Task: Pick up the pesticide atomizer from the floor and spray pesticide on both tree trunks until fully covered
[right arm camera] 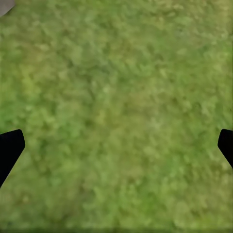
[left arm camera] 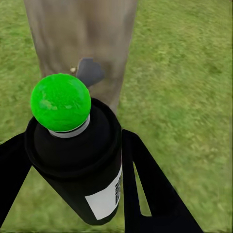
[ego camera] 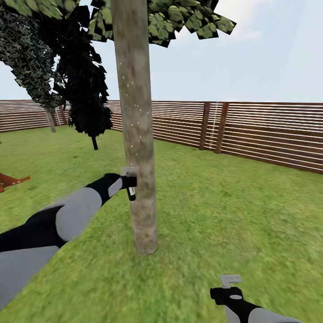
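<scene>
A tree trunk (ego camera: 136,134), mottled grey-brown, rises in the middle of the head view, with tiny white specks of pesticide (ego camera: 134,105) on its bark. My left gripper (ego camera: 129,183) is right against the trunk's left side, shut on the pesticide atomizer (ego camera: 130,172). In the left wrist view the left gripper (left arm camera: 75,141) clamps the atomizer's black body (left arm camera: 80,170), which has a green round top and a white label, and the trunk (left arm camera: 73,39) stands just beyond it. My right gripper (ego camera: 229,287) hangs low and open over grass (right arm camera: 116,97). A second tree (ego camera: 50,120) stands far left.
A dark narrow cypress (ego camera: 87,103) stands behind the trunk on the left. A brown slatted fence (ego camera: 269,134) closes off the back of the lawn. A piece of a wooden playset (ego camera: 11,180) pokes in at the left edge. Open grass (ego camera: 233,211) lies to the right.
</scene>
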